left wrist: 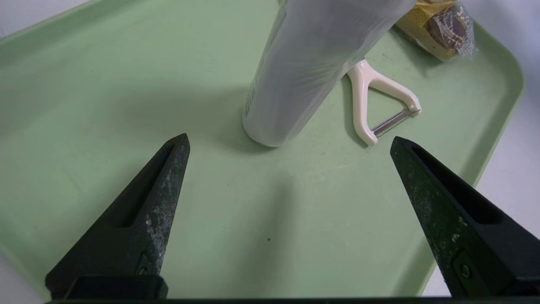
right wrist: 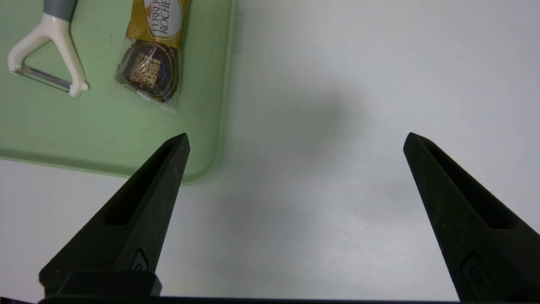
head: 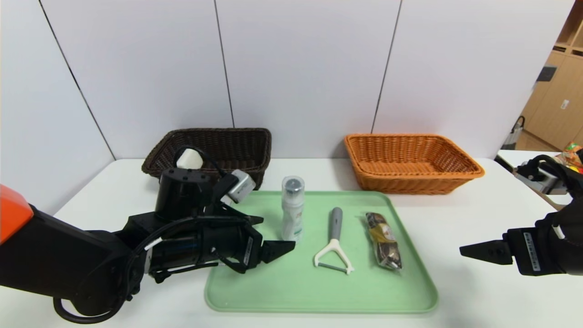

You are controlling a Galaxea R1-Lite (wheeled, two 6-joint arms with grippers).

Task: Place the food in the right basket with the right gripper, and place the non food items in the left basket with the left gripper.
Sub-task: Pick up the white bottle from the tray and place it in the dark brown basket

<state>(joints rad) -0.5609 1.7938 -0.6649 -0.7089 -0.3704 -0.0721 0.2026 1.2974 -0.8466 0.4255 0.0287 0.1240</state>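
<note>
Ferrero Rocher pack (head: 383,239), the one food item on the green tray (head: 319,303), lies at the centre right of the head view, and we judge that it belongs in the orange wicker basket (head: 410,184) at upper right. Our left gripper (left wrist: 291,137) is over the tray beside the capped white bottle (head: 292,218), jaws wide apart with nothing between them; our right gripper (right wrist: 298,134) waits over the white table at the right edge, jaws also apart and empty.

We could topple the bottle if a fingertip nudges its tall side before the jaws straddle it. Gripping high near the clear cap might pull the cap loose. Later, the Y-shaped peeler (head: 334,246) could twist or slip, being flat and narrow, and we might crush the wrapped chocolates by squeezing hard.

We count one chocolate pack, one bottle, one peeler, one tray, two baskets, and one white item (head: 190,159) visible in the dark brown wicker basket (head: 259,157) at upper left.
</note>
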